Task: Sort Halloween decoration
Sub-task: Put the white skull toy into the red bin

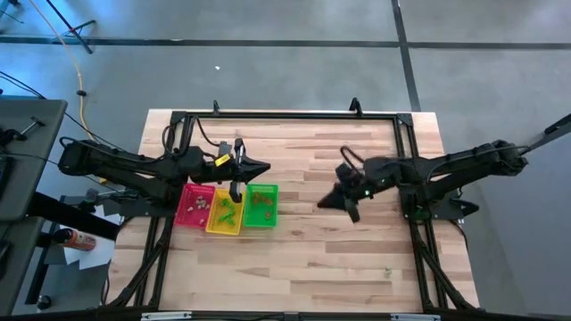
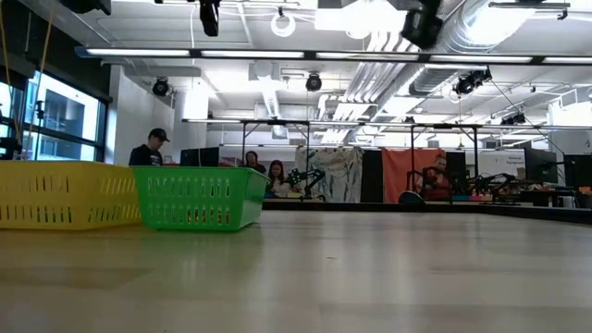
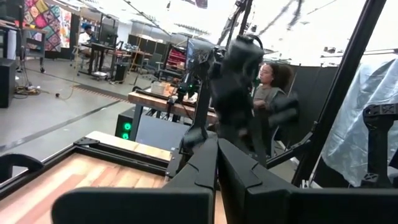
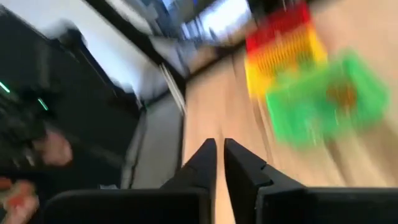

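Note:
Tiny green, orange and pale trinkets lie inside three plastic trays standing side by side on the table's left half: the red tray (image 1: 194,205), the yellow tray (image 1: 223,212) and the green tray (image 1: 260,204). The low view shows the yellow tray (image 2: 65,194) and the green tray (image 2: 199,197). My left gripper (image 1: 265,168) hovers above the trays' far side, pointing level toward the table's right, fingers shut (image 3: 216,171) with nothing seen between them. My right gripper (image 1: 325,203) hangs over the table's middle, to the right of the green tray (image 4: 323,99), shut (image 4: 219,158) and seemingly empty.
A black frame (image 1: 285,114) runs along the table's far edge and both sides. Bare wood stretches across the near half of the table (image 1: 294,267). People sit at benches in the room behind (image 2: 277,176).

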